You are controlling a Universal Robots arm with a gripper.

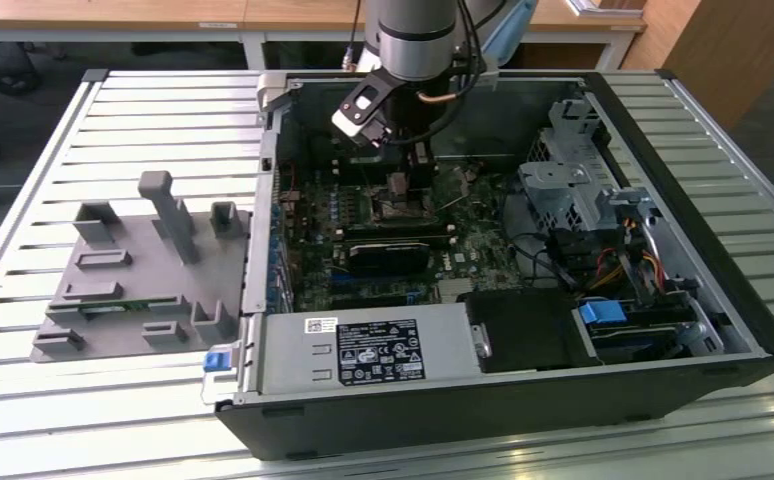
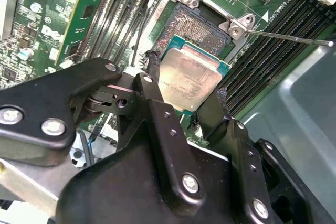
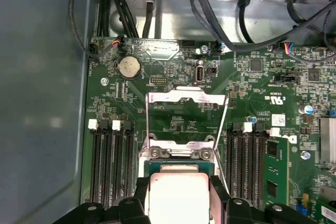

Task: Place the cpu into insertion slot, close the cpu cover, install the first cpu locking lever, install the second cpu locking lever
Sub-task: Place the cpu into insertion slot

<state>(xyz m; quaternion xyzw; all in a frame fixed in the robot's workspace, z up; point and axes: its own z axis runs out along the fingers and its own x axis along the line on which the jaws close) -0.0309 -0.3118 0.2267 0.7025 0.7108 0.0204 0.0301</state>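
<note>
The pincer (image 2: 186,81) is clenched on the cpu (image 2: 195,76). Its two black fingers (image 2: 153,72) bear on opposite edges of the chip and leave the top face clear. We judge that this edge grip is chosen so that nothing presses on the flat face and the underside stays free to meet the socket.

The cpu sits directly over the insertion slot (image 2: 202,22). In the second wrist view, part of the slot's black contact field lies uncovered beside one edge of the chip. We therefore judge the chip not fully seated, though whether it already touches the socket cannot be confirmed.

The cpu cover (image 3: 184,97) is swung up on its hinge, so the square opening beneath it is open to the chip. One thin locking lever (image 2: 289,36) lies swung out to the side, clear of the socket rim. Both parts are positioned to give the arm an unobstructed descent.

The cpu presents a dull silver-beige metal top with faint smears, on a green carrier edge. It is flat, square and slightly smaller than the socket frame.

The motherboard (image 3: 252,82) is mounted in an open computer case (image 1: 427,420), which lies on the slatted bench (image 1: 94,420).
</note>
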